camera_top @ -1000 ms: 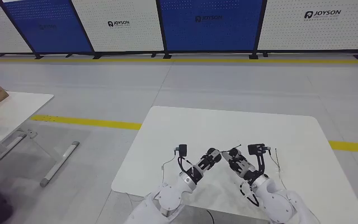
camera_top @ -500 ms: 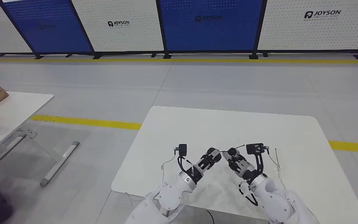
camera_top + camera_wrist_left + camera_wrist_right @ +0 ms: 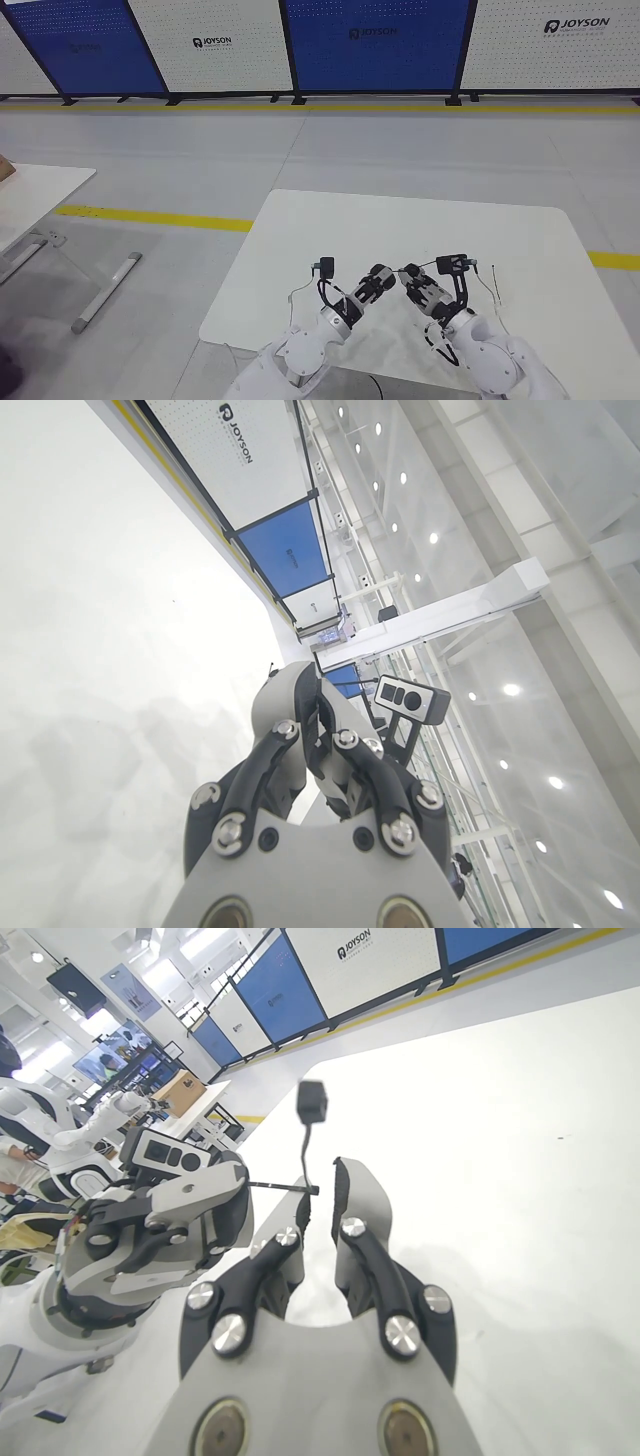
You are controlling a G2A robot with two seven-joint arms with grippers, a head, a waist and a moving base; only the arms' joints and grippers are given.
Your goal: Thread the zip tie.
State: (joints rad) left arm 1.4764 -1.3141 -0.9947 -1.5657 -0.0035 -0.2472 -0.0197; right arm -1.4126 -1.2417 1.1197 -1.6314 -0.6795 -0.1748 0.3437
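Zip tie (image 3: 280,1187) pinched in the closed left tool (image 3: 315,681), reaching past the parted right tool's (image 3: 322,1184) tip

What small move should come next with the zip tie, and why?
Probably shut the right gripper on the zip tie: the left gripper holds it clamped, and it runs through the gap between the right jaws, which stand open.

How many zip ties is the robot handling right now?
1. A thin black zip tie sticks out of the shut left gripper. Its far end is well past the open right gripper's fingertips, above the table. Others could be hidden inside the grippers.
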